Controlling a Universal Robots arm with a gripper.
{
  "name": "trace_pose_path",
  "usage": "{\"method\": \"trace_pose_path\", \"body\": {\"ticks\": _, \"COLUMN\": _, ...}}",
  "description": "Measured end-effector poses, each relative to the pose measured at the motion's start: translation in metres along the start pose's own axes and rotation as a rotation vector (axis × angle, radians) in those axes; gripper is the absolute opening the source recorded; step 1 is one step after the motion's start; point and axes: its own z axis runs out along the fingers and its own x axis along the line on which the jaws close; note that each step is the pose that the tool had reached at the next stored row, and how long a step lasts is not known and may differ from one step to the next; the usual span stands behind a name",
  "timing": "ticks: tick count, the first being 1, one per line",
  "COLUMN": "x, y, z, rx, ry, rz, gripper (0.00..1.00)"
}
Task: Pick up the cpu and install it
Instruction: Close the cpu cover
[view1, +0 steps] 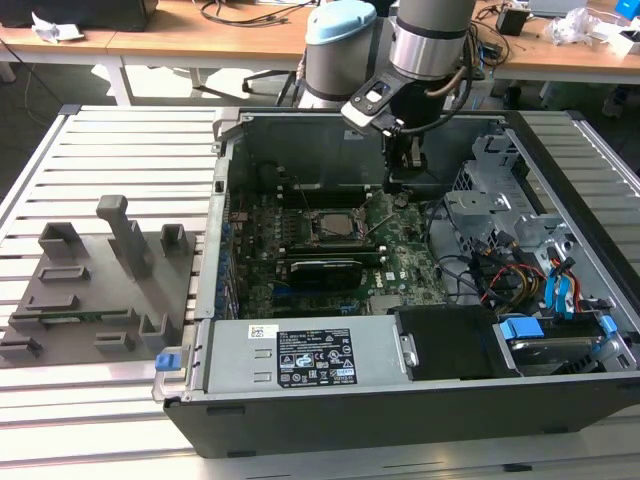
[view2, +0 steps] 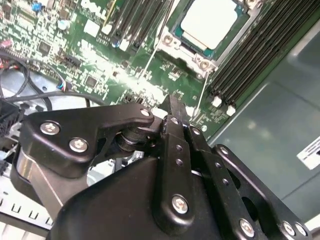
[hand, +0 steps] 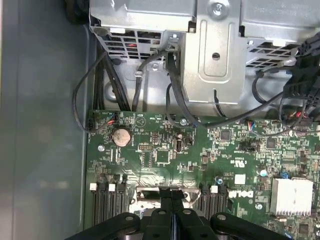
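Open computer case (view1: 400, 430) lying on its side on a slatted metal table (view1: 110, 130), green circuit board (view1: 400, 265) exposed inside. Robot arm (view1: 430, 40) angled down into the case from the far side. Jaws closed, tip against tip, gripping nothing, poised above the board. Silvery square cpu (view2: 207, 20) seated flat in its metal socket frame (view2: 172, 42) on the board, between rows of black memory slots (view2: 260, 55). In the exterior view, cpu (view1: 335, 225) near the middle of the board, jaws a little to the exterior view's right of it and higher up, not touching. In the second wrist view, cpu just beyond the closed tips, near them but apart. Grey moulded tray (view1: 90, 290) on the table beside the case, on the exterior view's left.
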Motion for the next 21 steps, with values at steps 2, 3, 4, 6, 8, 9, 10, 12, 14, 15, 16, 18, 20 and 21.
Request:
{"method": "trace_pose_path", "body": {"ticks": 2, "x": 0.0014, "y": 0.0049, "z": 0.0012, "rx": -0.0001, "ry": 0.0001, "rz": -0.004, "gripper": 0.11}}
{"method": "trace_pose_path", "body": {"ticks": 3, "x": 0.0026, "y": 0.0091, "z": 0.0024, "rx": 0.0000, "ry": -0.0001, "rz": -0.007, "gripper": 0.11}}
{"method": "trace_pose_path", "body": {"ticks": 4, "x": 0.0041, "y": 0.0139, "z": 0.0041, "rx": 0.0000, "ry": -0.0002, "rz": -0.011, "gripper": 0.11}}
{"method": "trace_pose_path", "body": {"ticks": 6, "x": 0.0056, "y": 0.0180, "z": 0.0061, "rx": -0.0001, "ry": -0.0002, "rz": -0.015, "gripper": 0.11}}
{"method": "trace_pose_path", "body": {"ticks": 8, "x": 0.0067, "y": 0.0208, "z": 0.0100, "rx": 0.0001, "ry": -0.0002, "rz": -0.018, "gripper": 0.11}}
{"method": "trace_pose_path", "body": {"ticks": 9, "x": 0.0071, "y": 0.0215, "z": 0.0124, "rx": 0.0002, "ry": -0.0008, "rz": -0.019, "gripper": 0.11}}
{"method": "trace_pose_path", "body": {"ticks": 10, "x": 0.0074, "y": 0.0222, "z": 0.0153, "rx": 0.0001, "ry": -0.0009, "rz": -0.020, "gripper": 0.11}}
{"method": "trace_pose_path", "body": {"ticks": 12, "x": 0.0077, "y": 0.0225, "z": 0.0221, "rx": 0.0030, "ry": -0.0008, "rz": -0.024, "gripper": 0.11}}
{"method": "trace_pose_path", "body": {"ticks": 14, "x": 0.0079, "y": 0.0225, "z": 0.0230, "rx": 0.0413, "ry": -0.0016, "rz": -0.027, "gripper": 0.11}}
{"method": "trace_pose_path", "body": {"ticks": 15, "x": 0.0079, "y": 0.0226, "z": 0.0230, "rx": 0.0633, "ry": -0.0021, "rz": -0.030, "gripper": 0.11}}
{"method": "trace_pose_path", "body": {"ticks": 16, "x": 0.0080, "y": 0.0219, "z": 0.0230, "rx": 0.0633, "ry": -0.0020, "rz": -0.030, "gripper": 0.11}}
{"method": "trace_pose_path", "body": {"ticks": 18, "x": 0.0082, "y": 0.0182, "z": 0.0231, "rx": 0.0632, "ry": -0.0019, "rz": -0.030, "gripper": 0.11}}
{"method": "trace_pose_path", "body": {"ticks": 20, "x": 0.0083, "y": 0.0155, "z": 0.0231, "rx": 0.0632, "ry": -0.0019, "rz": -0.030, "gripper": 0.11}}
{"method": "trace_pose_path", "body": {"ticks": 21, "x": 0.0085, "y": 0.0124, "z": 0.0232, "rx": 0.0632, "ry": -0.0020, "rz": -0.030, "gripper": 0.11}}
